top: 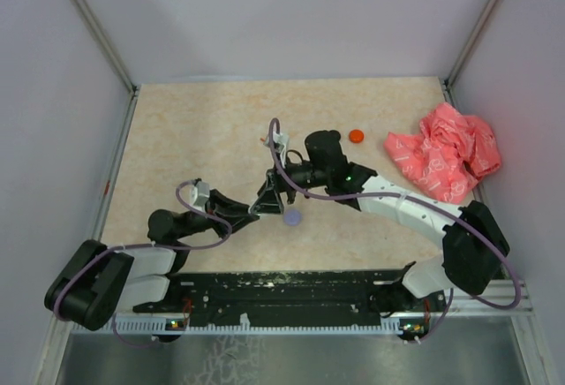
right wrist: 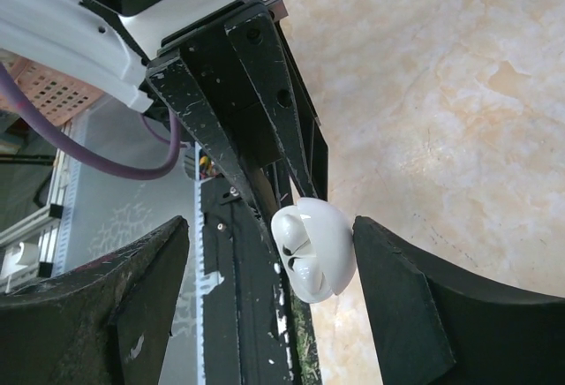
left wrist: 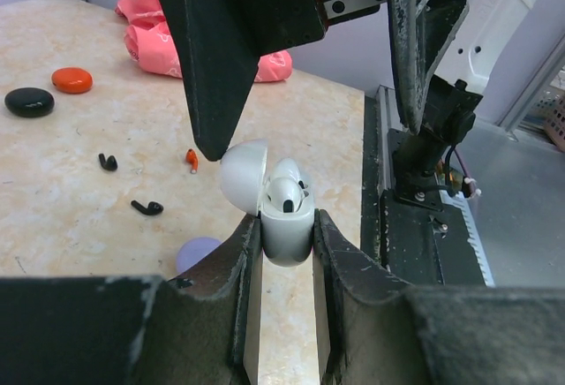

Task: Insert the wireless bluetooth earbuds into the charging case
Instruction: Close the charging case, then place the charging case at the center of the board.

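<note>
- Our left gripper (left wrist: 285, 220) has its fingers clamped on the lower body of the charging case (left wrist: 288, 237), one on each flat side. It holds the case upright above the middle of the table (top: 194, 138), closer to its near edge.
- The lid (left wrist: 240, 173) is swung open to one side, so the mouth of the case faces up. One white earbud (left wrist: 282, 195) sits in a socket, but we cannot tell whether the other socket is filled.
- Our right gripper (right wrist: 269, 239) hangs over the case with its fingers well apart and nothing between them. One tip is right at the lid, touching or just beside it.
- The loose earbuds lie flat on the table, on the far-edge side of the case: a red one (left wrist: 191, 159) nearest, then two black ones (left wrist: 108, 162) (left wrist: 147, 207) further out.
- We judge the next move falls to the right arm, since it is the free one. It must push the lid shut, then back away.
</note>
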Available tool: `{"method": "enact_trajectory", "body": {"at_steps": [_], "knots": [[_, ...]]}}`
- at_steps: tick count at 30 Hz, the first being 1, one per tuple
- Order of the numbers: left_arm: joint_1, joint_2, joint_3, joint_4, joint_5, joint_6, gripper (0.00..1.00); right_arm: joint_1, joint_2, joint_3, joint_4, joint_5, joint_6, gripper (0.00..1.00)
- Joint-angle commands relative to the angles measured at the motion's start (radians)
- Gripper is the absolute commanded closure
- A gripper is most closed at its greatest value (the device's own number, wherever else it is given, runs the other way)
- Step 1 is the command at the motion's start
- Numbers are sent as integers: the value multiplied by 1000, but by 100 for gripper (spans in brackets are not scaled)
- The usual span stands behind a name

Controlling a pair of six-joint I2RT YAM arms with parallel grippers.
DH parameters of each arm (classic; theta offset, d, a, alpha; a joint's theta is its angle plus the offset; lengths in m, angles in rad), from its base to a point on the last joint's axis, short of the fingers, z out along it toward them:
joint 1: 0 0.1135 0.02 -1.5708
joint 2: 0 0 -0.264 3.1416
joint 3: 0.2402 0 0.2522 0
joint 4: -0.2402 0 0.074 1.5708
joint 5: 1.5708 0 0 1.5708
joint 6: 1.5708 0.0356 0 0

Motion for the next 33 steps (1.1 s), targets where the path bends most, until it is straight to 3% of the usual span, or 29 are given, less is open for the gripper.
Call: {"method": "enact_trajectory", "body": {"at_steps": [1, 9, 13, 17, 26, 33], "knots": [[7, -5, 15, 268, 0, -9, 100, -10, -10, 41, 50, -110, 7, 27], [6, -16, 8, 229, -34, 3, 100, -13, -48, 19, 52, -167, -9, 29], [6, -22, 13, 195, -42, 4, 100, -16, -70, 9, 29, -124, -31, 32], [6, -49, 24, 63, -73, -6, 100, -33, -137, -20, 1, 68, -53, 32], [1, -160, 109, -427, -246, -53, 100, -38, -276, -131, -42, 563, -113, 29], [-15, -108, 188, -710, -279, -151, 96, -38, -300, -218, -64, 851, -160, 27]]}}
